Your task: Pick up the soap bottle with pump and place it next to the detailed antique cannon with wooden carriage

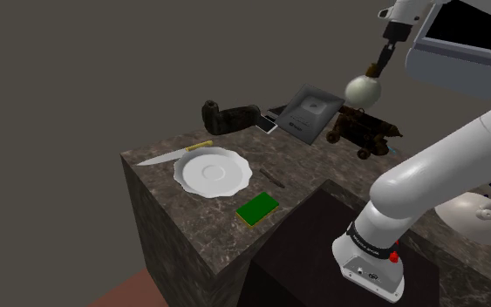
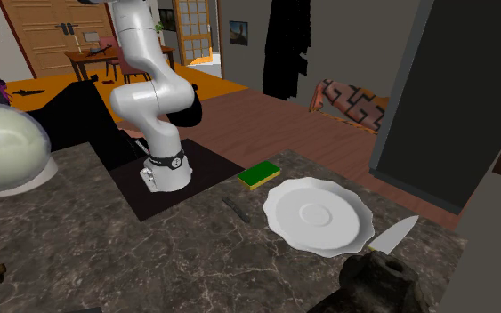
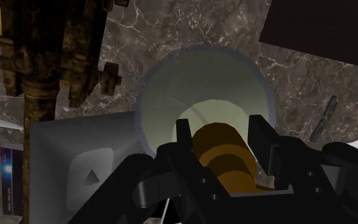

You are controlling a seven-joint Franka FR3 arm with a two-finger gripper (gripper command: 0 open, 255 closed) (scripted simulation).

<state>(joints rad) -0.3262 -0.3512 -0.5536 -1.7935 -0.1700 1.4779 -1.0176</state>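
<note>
The soap bottle (image 1: 363, 87) is a pale, round-bodied bottle with a brown pump neck. It hangs in the air just above the cannon (image 1: 365, 131), a dark brown antique cannon on a wooden carriage at the counter's far side. My gripper (image 1: 380, 64) is shut on the pump neck from above. In the wrist view the fingers (image 3: 261, 135) clasp the brown neck, with the bottle's round body (image 3: 203, 95) below them and the cannon (image 3: 50, 57) beside it. In the second exterior view the bottle (image 2: 4, 147) looms large at the left edge.
On the marble counter (image 1: 200, 222) lie a white plate (image 1: 213, 170), a knife (image 1: 173, 155), a green sponge (image 1: 258, 208) and a dark pen (image 1: 272, 179). A grey box (image 1: 309, 112) sits beside the cannon. A white teapot-like vessel (image 1: 474, 214) stands near the arm's base.
</note>
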